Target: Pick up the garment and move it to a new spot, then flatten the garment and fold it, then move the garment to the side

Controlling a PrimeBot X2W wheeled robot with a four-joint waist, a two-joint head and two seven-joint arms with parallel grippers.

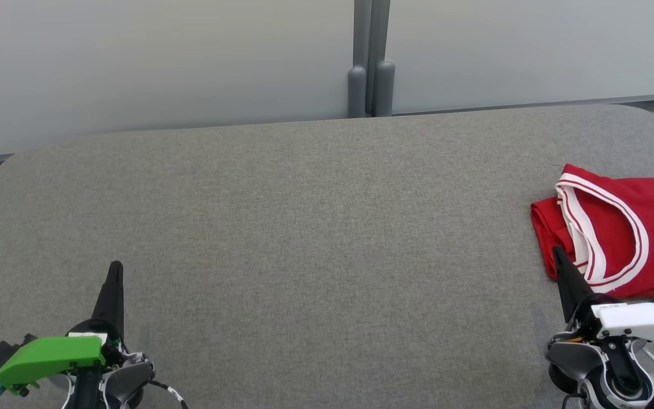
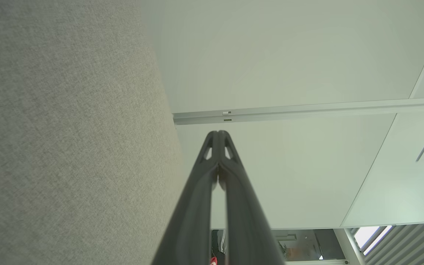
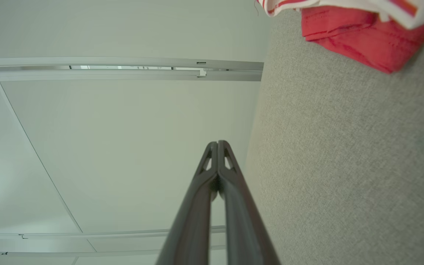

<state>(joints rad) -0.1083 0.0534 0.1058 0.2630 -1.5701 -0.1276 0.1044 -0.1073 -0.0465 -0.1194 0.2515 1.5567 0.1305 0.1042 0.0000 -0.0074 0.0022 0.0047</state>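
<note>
1. Where grey fabric table (image 1: pixel 304 227) meets pale wall (image 1: pixel 134 57), a post (image 1: pixel 370 85) stands.
2. Garment (image 1: pixel 616 227): folded, far right, cut off by frame edge.
3. Left gripper (image 1: pixel 116 266), right gripper (image 1: pixel 556 250): both clenched, empty.

The garment (image 1: pixel 628 227) is a red sleeveless jersey with white bands and thin red lines along its openings. It lies folded in several layers, rather flat, at the far right side of the grey cloth surface (image 1: pixel 304 227), and the right border of the head view cuts it
</note>
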